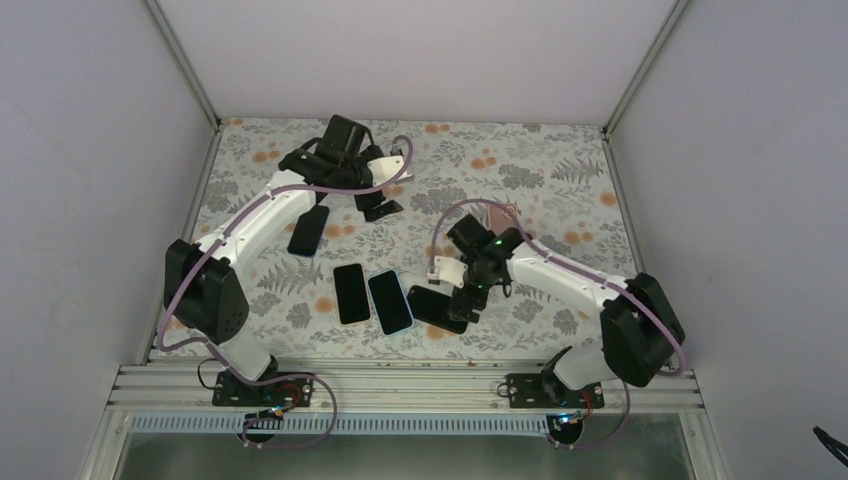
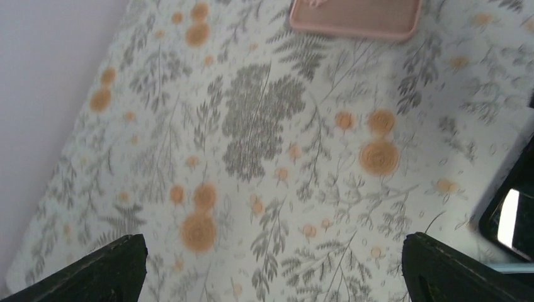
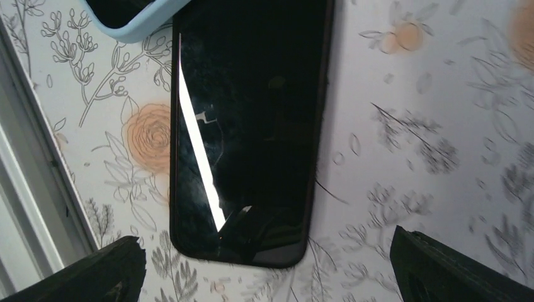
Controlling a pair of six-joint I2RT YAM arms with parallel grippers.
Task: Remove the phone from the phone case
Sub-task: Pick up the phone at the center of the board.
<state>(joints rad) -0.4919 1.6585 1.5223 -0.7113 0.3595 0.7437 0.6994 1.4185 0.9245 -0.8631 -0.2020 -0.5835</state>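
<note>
The right pincer (image 3: 267, 248) hangs spread wide, low over the table (image 1: 560, 170). Its 2 fingers (image 3: 82, 270) straddle the near end of a bare black phone (image 3: 245, 126) and neither touches it. The phone lies flat, screen up, so the pincer grips nothing; whether this is a release or a line-up over the phone, I cannot tell.

Just past that phone's far corner sits the blue phone case (image 3: 135, 19) with a dark screen inside its rim. It looks like a phone seated in its case, and so the likely job in hand. Seen from above, it lies between the bare phone and a 2nd black phone (image 1: 351, 293).

The left pincer (image 1: 380, 208) is well apart at the far side, equally spread over bare floral cloth. A pink case (image 2: 356, 16) lies ahead of it; it is empty. A 4th dark phone (image 1: 308, 230) rests beside the left arm.
</note>
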